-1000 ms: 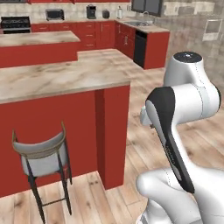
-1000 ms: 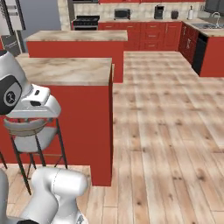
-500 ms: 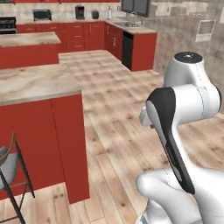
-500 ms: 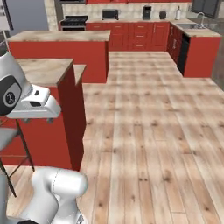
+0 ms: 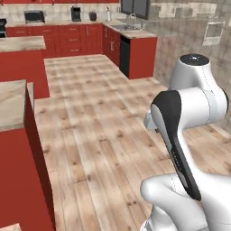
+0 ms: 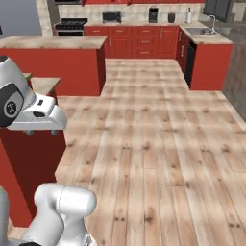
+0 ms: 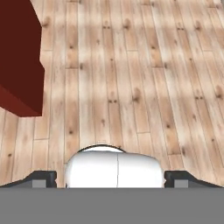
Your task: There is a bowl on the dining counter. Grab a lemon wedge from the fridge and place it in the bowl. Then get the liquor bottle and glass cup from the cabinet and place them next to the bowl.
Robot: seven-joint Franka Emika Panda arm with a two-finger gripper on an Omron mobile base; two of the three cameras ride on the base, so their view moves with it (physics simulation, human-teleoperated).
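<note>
Nearest, the gripper [image 7: 111, 177] points down at bare plank floor [image 7: 131, 65] with its jaws spread wide and nothing between them, so by my reading no lemon wedge, bottle or cup has been picked up yet and every step of the task is left. Close on the robot's left stands the end of the dining counter [image 5: 13, 106], marbled top over plain red front. Farther off, past open floor, lie the red drawer units [image 6: 144, 41] and a sink corner [image 6: 206, 33].
</note>
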